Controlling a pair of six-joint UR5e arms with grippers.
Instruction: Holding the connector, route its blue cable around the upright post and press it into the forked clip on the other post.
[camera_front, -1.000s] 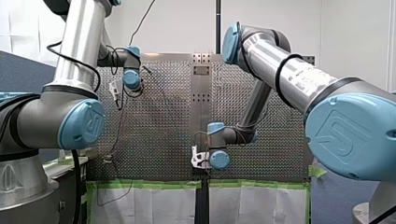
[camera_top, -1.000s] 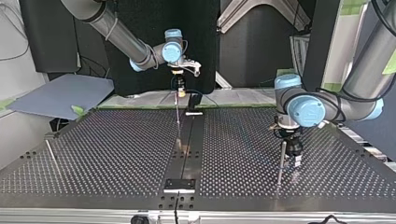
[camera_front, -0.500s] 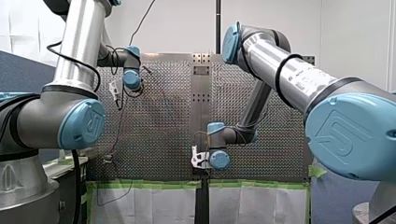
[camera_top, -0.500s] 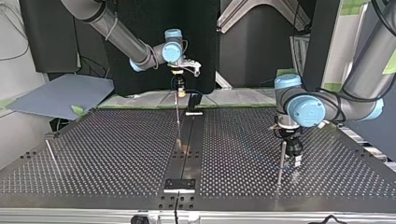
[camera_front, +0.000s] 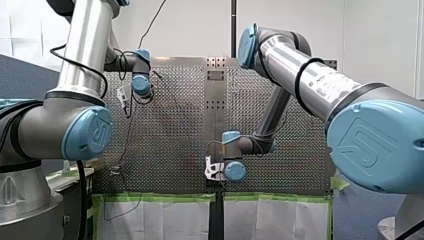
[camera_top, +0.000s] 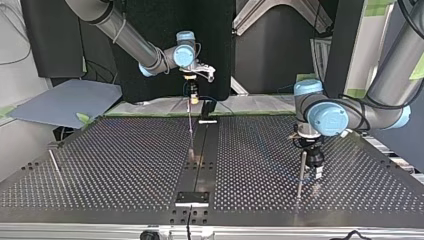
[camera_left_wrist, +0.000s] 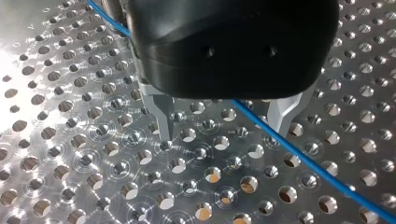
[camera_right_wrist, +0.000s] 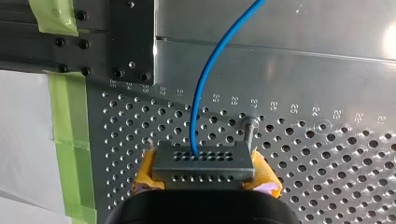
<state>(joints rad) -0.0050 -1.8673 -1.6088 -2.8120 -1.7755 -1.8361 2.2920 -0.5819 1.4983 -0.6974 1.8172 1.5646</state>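
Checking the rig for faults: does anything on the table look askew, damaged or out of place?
Nothing stands out. The connector sits square in the jaws of my right gripper, the blue cable leaves it in a smooth, unkinked curve and passes between the open jaws of my left gripper, above the perforated table.

Perforated metal table (camera_top: 115, 165) with dark centre strip (camera_top: 200, 160) down its middle. Green tape (camera_front: 160, 197) along its edge in front view, white sheets (camera_front: 165, 220) bordering the tape. Grey-blue board (camera_top: 65, 102) off the table's corner at top view's left
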